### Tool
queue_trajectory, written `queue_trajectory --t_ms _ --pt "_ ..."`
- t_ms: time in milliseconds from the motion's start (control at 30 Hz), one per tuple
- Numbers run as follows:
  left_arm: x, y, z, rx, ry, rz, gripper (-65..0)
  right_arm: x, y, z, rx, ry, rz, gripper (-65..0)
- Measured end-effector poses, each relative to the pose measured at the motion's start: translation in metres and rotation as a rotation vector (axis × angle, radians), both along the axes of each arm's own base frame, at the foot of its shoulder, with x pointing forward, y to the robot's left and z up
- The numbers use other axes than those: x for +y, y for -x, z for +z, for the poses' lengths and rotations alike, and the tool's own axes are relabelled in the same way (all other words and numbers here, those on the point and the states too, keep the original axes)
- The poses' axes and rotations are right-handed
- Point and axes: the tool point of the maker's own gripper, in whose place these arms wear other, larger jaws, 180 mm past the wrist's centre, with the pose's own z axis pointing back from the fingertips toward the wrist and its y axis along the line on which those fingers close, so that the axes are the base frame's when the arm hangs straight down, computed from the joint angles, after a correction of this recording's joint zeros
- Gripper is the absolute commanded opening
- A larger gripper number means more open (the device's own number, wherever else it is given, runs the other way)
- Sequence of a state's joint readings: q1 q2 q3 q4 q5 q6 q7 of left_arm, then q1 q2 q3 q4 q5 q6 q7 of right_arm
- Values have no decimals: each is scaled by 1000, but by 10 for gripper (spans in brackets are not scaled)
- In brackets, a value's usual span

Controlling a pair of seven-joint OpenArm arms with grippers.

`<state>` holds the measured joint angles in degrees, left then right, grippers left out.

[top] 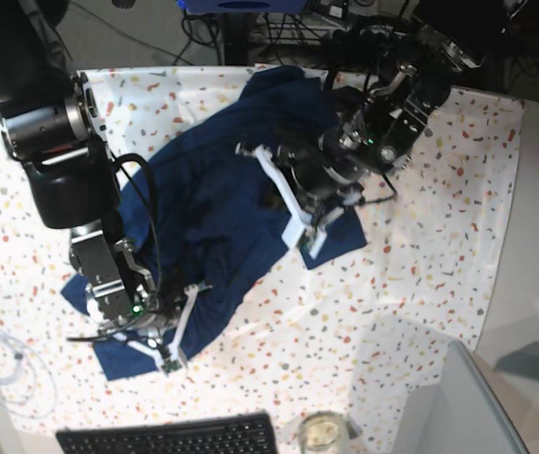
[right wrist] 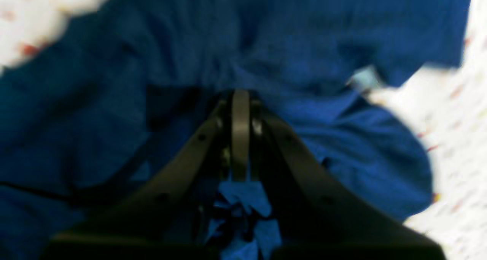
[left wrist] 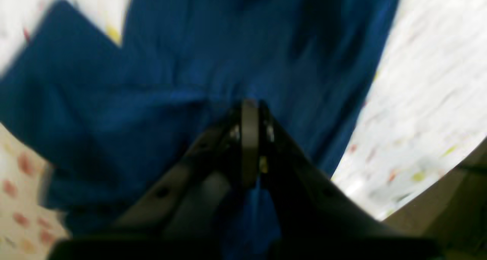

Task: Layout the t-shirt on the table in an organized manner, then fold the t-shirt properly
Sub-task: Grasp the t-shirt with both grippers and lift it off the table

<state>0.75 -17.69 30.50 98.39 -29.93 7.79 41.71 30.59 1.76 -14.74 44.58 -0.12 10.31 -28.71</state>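
The dark navy t-shirt (top: 213,203) lies crumpled in a diagonal band across the speckled table (top: 421,236). My left gripper (top: 305,236) is shut on the shirt's right edge. In the left wrist view its closed fingertips (left wrist: 249,105) pinch the t-shirt (left wrist: 236,43), with the table (left wrist: 418,81) showing on the right. My right gripper (top: 170,355) is shut on the shirt's near-left end. In the right wrist view its fingertips (right wrist: 240,95) press together on the t-shirt (right wrist: 304,43), and bunched cloth shows between the jaws. Both wrist views are blurred.
A black keyboard (top: 165,437) lies at the front edge, with a glass jar (top: 321,433) beside it. A white cable (top: 0,364) coils at the front left. A grey panel (top: 459,407) stands at the front right. Cables and equipment crowd the far edge.
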Motion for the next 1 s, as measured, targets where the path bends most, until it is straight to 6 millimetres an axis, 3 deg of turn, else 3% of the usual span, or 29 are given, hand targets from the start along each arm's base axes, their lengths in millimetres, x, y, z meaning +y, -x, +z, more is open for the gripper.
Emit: queue_trajectory --t_ms 133,200,267,400,500,567,633,700,800,1000 --pt "33 -45 23 -21 -99 53 -650 -49 6 57 -95 47 -95 -650" --pt "25 -73 35 -54 -100 50 -650 -73 23 82 -136 81 -142 -650" --pt "4 -93 39 -64 -97 8 -650 -75 55 81 -83 90 -157 -650" --pt "-18 -128 20 -17 -182 -30 -650 -49 127 55 36 73 -110 -650" --pt "-47 -163 20 -109 -229 -63 -650 -6 181 30 130 13 -29 -650" --pt "-84 -166 11 -159 -252 -187 -650 25 200 28 146 -26 29 -650" --pt "-112 -149 -18 -158 -266 -296 -650 58 209 33 140 -79 97 -650" --pt "-115 -128 -54 -118 -309 -349 -650 73 219 33 149 -83 143 -650" --pt "-93 -114 -88 -102 -364 -366 -650 80 235 22 206 -61 165 -650" --pt "-80 -121 -95 -161 -381 -358 -650 115 253 -10 298 -120 196 -650"
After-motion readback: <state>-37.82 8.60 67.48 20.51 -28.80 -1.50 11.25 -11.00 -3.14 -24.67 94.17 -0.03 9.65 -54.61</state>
